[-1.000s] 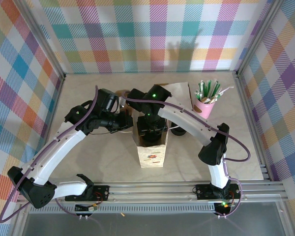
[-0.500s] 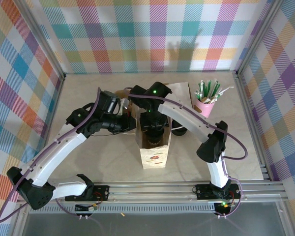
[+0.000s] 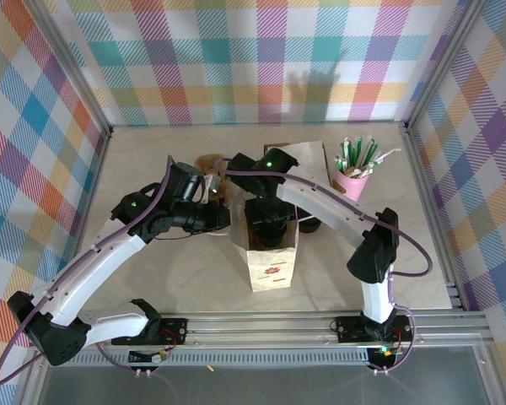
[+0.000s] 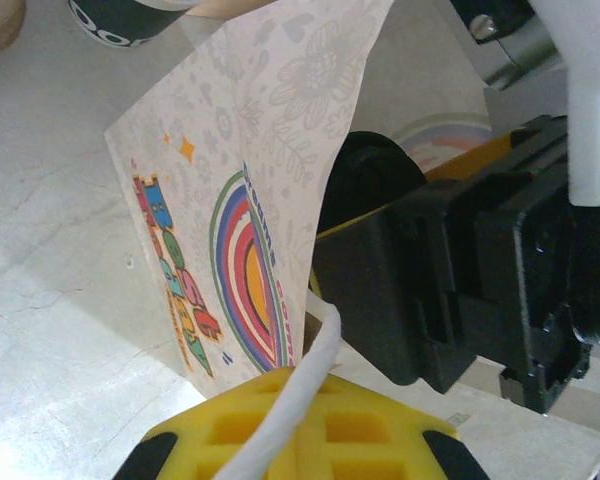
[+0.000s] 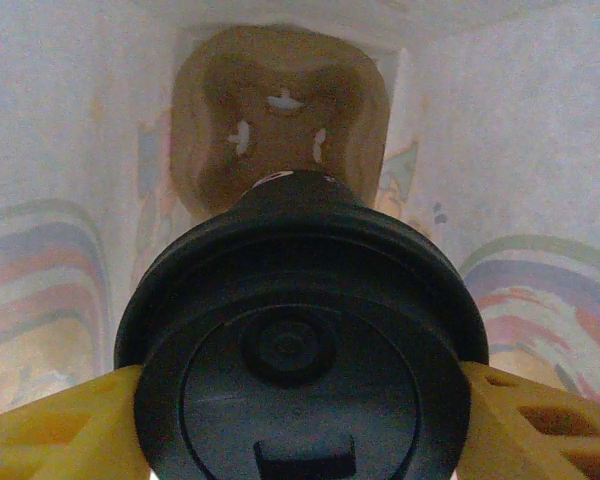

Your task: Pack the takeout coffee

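Observation:
The takeout coffee's round black lid [image 5: 300,340] fills the lower right wrist view, pinched between two yellow fingers [image 5: 60,430]. My right gripper [image 5: 300,420] is shut on it, down inside the paper bag, whose brown bottom [image 5: 280,110] lies beyond. From above, the right gripper [image 3: 268,226] reaches into the open mouth of the upright printed bag [image 3: 271,270]. My left gripper [image 3: 228,221] is at the bag's left rim, shut on its white handle [image 4: 310,380]. The rainbow-printed bag wall [image 4: 250,200] hangs in front of it.
A pink cup of straws [image 3: 352,181] stands at the back right. A black stack of lids [image 3: 308,224] sits right of the bag. A dark cup with white print [image 4: 130,15] and other items [image 3: 209,160] lie behind the left gripper. Plaid walls enclose the table.
The right gripper and the bag have shifted slightly to the right. The right gripper still holds the coffee inside the bag, and the left still holds the handle.

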Robot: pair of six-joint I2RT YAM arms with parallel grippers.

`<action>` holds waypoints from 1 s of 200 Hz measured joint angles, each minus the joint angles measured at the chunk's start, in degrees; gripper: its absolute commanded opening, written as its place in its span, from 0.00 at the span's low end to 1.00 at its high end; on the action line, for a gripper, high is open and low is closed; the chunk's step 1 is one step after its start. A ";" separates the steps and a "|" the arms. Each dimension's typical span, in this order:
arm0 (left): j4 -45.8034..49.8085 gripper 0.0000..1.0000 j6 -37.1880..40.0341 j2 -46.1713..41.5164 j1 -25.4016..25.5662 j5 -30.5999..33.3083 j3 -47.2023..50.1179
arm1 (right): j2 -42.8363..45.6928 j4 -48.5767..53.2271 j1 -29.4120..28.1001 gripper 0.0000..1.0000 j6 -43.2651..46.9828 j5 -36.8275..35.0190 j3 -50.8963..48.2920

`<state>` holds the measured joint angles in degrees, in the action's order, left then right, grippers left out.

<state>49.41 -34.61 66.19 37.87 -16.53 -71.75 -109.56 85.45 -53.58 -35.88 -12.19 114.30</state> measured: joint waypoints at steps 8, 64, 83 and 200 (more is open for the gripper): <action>0.04 0.00 -0.04 0.13 0.00 0.28 -0.02 | 0.87 -1.25 0.00 0.24 0.46 0.11 -1.16; 0.24 0.00 -0.31 2.47 0.00 1.51 -1.70 | 4.94 -5.60 0.00 0.24 2.49 1.73 -5.66; 1.16 0.00 -0.20 2.75 0.00 1.73 -2.62 | 4.94 -5.90 0.37 0.24 2.51 1.70 -5.64; 7.65 0.38 2.32 6.54 0.00 1.64 -9.14 | 1.73 -8.15 1.95 0.23 5.11 0.79 -3.74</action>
<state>57.06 -32.29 72.73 37.87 -14.90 -80.88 -107.83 77.30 -51.64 -30.76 -11.40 110.56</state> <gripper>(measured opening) 0.393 0.665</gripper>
